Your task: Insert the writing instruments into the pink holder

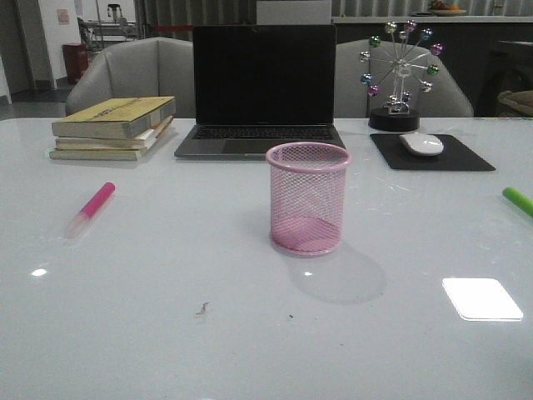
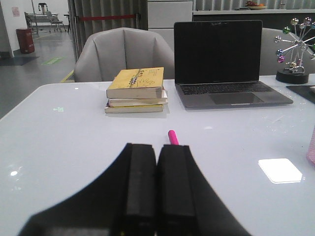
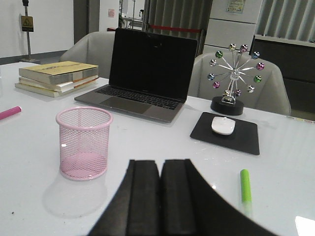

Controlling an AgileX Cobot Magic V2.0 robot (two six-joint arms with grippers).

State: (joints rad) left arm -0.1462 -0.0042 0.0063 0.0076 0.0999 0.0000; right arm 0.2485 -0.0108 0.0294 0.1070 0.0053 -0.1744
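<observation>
1. A glossy white tabletop (image 1: 166,333) fills the frame.
2. Centre: pink holder (image 1: 308,198).
3. Left: pink marker (image 1: 92,209); right edge: green marker (image 1: 518,201).
4. Upper part: books (image 1: 114,127), laptop (image 1: 261,92), mouse pad (image 1: 433,154), ferris-wheel ornament (image 1: 397,77).

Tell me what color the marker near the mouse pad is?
Bright green marker, clearest in the right wrist view.

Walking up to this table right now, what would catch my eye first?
Probably the pink holder, an empty mesh cup standing upright mid-table in front of the open laptop. Next, two bright markers lying flat: the pink marker far to its left, the green marker at the right edge. Behind, a ferris-wheel ornament glints beside the laptop.
</observation>
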